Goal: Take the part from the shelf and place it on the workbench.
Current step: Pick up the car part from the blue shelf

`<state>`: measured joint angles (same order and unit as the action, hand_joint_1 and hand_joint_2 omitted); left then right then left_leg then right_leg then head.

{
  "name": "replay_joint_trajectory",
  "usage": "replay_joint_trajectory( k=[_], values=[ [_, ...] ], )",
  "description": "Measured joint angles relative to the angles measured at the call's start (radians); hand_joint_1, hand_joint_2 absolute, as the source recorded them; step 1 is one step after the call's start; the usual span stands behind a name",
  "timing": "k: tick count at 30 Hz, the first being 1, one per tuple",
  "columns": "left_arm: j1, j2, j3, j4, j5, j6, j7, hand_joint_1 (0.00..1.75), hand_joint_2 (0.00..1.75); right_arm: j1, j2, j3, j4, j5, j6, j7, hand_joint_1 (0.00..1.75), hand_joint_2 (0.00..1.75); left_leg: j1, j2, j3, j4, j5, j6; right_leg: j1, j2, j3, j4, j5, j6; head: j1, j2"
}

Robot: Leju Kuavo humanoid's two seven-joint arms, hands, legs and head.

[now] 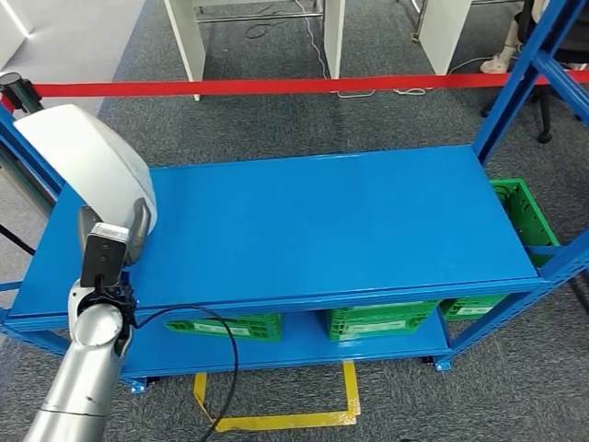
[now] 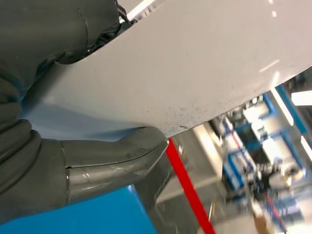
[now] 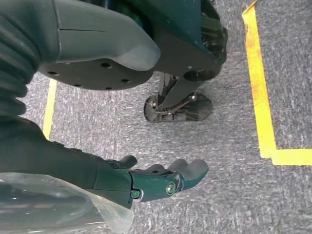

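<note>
The left hand (image 2: 55,146) grips a large white curved part (image 1: 83,166), thumb pressed against one face and fingers against the other, holding it above the left end of the blue shelf (image 1: 313,221). The right hand (image 3: 110,97) hangs over grey carpet (image 3: 221,146) beside yellow floor tape (image 3: 259,92), its fingers apart and holding nothing. Green crates (image 1: 375,319) sit on the lower level.

head view high, facing down over shelf (image 1: 313,230); wrist views close.
</note>
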<state>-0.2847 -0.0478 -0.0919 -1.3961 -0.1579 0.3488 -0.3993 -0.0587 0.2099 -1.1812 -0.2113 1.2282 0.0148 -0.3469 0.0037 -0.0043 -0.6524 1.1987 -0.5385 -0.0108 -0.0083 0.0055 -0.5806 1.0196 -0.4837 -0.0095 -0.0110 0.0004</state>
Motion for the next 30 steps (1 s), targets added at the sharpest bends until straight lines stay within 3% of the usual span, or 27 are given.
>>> replay_joint_trajectory(
  k=[2,3,6,8,11,12,13,14,16,18,19,21,23,24,26,27,28,29,30],
  values=[
    [0.001,-0.005,0.002,-0.014,-0.002,0.036,-0.005,1.75,1.75,-0.002,0.001,-0.001,0.0,0.001,-0.002,0.001,0.0,1.75,-0.003,-0.001,0.064,-0.128,0.051,0.008,0.003,0.001,-0.002,0.002,0.001,0.003,0.0,0.0],
    [0.002,-0.006,0.003,-0.018,-0.002,0.05,-0.009,1.75,1.75,-0.003,0.002,-0.002,0.0,0.001,-0.002,0.001,0.0,1.75,-0.005,-0.001,0.079,-0.162,0.06,0.011,0.005,0.001,-0.005,0.003,0.003,0.007,0.001,0.0],
    [0.007,-0.01,0.003,-0.027,-0.003,0.083,-0.014,1.75,1.75,-0.002,0.003,-0.004,0.0,0.002,-0.002,0.002,0.0,1.75,-0.005,0.0,0.078,-0.18,0.069,0.023,0.005,0.001,-0.013,0.004,0.007,0.023,0.001,0.0],
    [0.008,-0.012,0.004,-0.03,-0.005,0.099,-0.014,1.75,1.75,-0.001,0.004,-0.006,0.0,0.002,-0.003,0.002,0.0,1.75,-0.001,0.003,0.071,-0.188,0.082,0.037,0.004,0.0,-0.029,0.037,-0.033,0.032,0.004,0.0],
    [0.012,-0.015,0.004,-0.033,-0.012,0.119,-0.017,1.75,1.75,-0.002,0.004,-0.007,0.0,0.003,-0.004,0.004,0.0,1.75,0.0,0.005,0.047,-0.189,0.101,0.046,0.002,0.0,-0.084,0.204,-0.152,0.04,0.008,0.0],
    [0.015,-0.015,0.004,-0.033,-0.014,0.126,-0.018,1.75,1.75,-0.002,0.004,-0.007,0.0,0.003,-0.004,0.005,0.0,1.75,-0.001,0.005,0.038,-0.189,0.108,0.046,0.002,0.0,-0.093,0.251,-0.171,0.043,0.007,0.0],
    [0.017,-0.015,0.004,-0.033,-0.016,0.133,-0.02,1.75,1.75,-0.002,0.004,-0.007,0.0,0.003,-0.005,0.006,0.0,1.75,-0.001,0.005,0.028,-0.188,0.115,0.045,0.001,-0.001,-0.087,0.266,-0.17,0.044,0.007,0.0],
    [0.02,-0.015,0.004,-0.033,-0.018,0.14,-0.023,1.75,1.75,-0.002,0.004,-0.007,0.0,0.003,-0.005,0.007,0.0,1.75,0.0,0.005,0.018,-0.187,0.122,0.043,0.0,-0.001,-0.064,0.246,-0.15,0.045,0.007,0.0],
    [0.022,-0.015,0.004,-0.034,-0.024,0.155,-0.028,1.75,1.75,-0.004,0.004,-0.008,0.0,0.004,-0.007,0.009,0.0,1.75,0.0,0.005,0.001,-0.184,0.136,0.037,-0.002,-0.001,0.023,0.121,-0.1,0.045,0.007,0.0],
    [0.021,-0.015,0.004,-0.038,-0.031,0.168,-0.031,1.75,1.75,-0.007,0.004,-0.008,0.0,0.005,-0.008,0.011,0.0,1.75,-0.001,0.004,-0.012,-0.179,0.15,0.026,-0.001,0.001,0.098,0.002,-0.085,0.042,0.007,0.0],
    [0.021,-0.015,0.004,-0.04,-0.033,0.171,-0.032,1.75,1.75,-0.008,0.004,-0.008,0.0,0.005,-0.008,0.011,0.0,1.75,-0.002,0.004,-0.015,-0.179,0.158,0.021,0.001,0.003,0.11,-0.023,-0.089,0.04,0.007,0.0],
    [0.021,-0.015,0.005,-0.041,-0.035,0.174,-0.032,1.75,1.75,-0.006,0.005,-0.008,0.0,0.006,-0.008,0.011,0.0,1.75,-0.001,0.004,-0.018,-0.181,0.172,0.01,0.002,0.003,0.1,-0.026,-0.082,0.03,0.006,0.0],
    [0.021,-0.013,0.005,-0.042,-0.035,0.176,-0.032,1.75,1.75,-0.005,0.006,-0.008,0.0,0.006,-0.008,0.012,0.0,1.75,0.001,0.002,-0.03,-0.159,0.138,-0.001,0.0,-0.001,0.086,-0.026,-0.064,0.014,0.004,0.0],
    [0.021,-0.012,0.005,-0.042,-0.036,0.178,-0.032,1.75,1.75,-0.006,0.007,-0.008,0.0,0.006,-0.008,0.011,0.0,1.75,0.003,0.002,-0.04,-0.124,0.095,-0.006,-0.001,-0.004,0.078,-0.027,-0.053,0.007,0.003,0.0],
    [0.022,-0.012,0.005,-0.041,-0.038,0.181,-0.032,1.75,1.75,-0.006,0.007,-0.008,0.0,0.006,-0.008,0.011,0.0,1.75,0.004,0.002,-0.061,-0.001,-0.008,-0.013,0.001,-0.007,0.057,-0.024,-0.032,-0.001,0.0,0.0],
    [0.022,-0.012,0.005,-0.041,-0.039,0.182,-0.032,1.75,1.75,-0.006,0.007,-0.009,0.0,0.007,-0.008,0.011,0.0,1.75,0.004,0.002,-0.066,0.06,-0.038,-0.015,0.003,-0.008,0.044,-0.022,-0.023,-0.002,0.0,0.0],
    [0.023,-0.011,0.005,-0.041,-0.039,0.183,-0.032,1.75,1.75,-0.006,0.007,-0.009,0.0,0.007,-0.008,0.011,0.0,1.75,0.004,0.002,-0.062,0.099,-0.045,-0.015,0.005,-0.008,0.03,-0.019,-0.014,-0.002,0.0,0.0],
    [0.023,-0.011,0.005,-0.041,-0.04,0.184,-0.032,1.75,1.75,-0.006,0.007,-0.009,0.0,0.007,-0.008,0.01,0.0,1.75,0.004,0.002,-0.044,0.104,-0.032,-0.013,0.007,-0.009,0.017,-0.016,-0.007,-0.003,0.0,0.0],
    [0.023,-0.01,0.005,-0.041,-0.04,0.184,-0.032,1.75,1.75,-0.006,0.007,-0.009,0.0,0.007,-0.008,0.01,0.0,1.75,0.004,0.002,-0.011,0.071,-0.008,-0.009,0.009,-0.009,0.004,-0.012,0.0,-0.002,0.0,0.0]
  ],
)
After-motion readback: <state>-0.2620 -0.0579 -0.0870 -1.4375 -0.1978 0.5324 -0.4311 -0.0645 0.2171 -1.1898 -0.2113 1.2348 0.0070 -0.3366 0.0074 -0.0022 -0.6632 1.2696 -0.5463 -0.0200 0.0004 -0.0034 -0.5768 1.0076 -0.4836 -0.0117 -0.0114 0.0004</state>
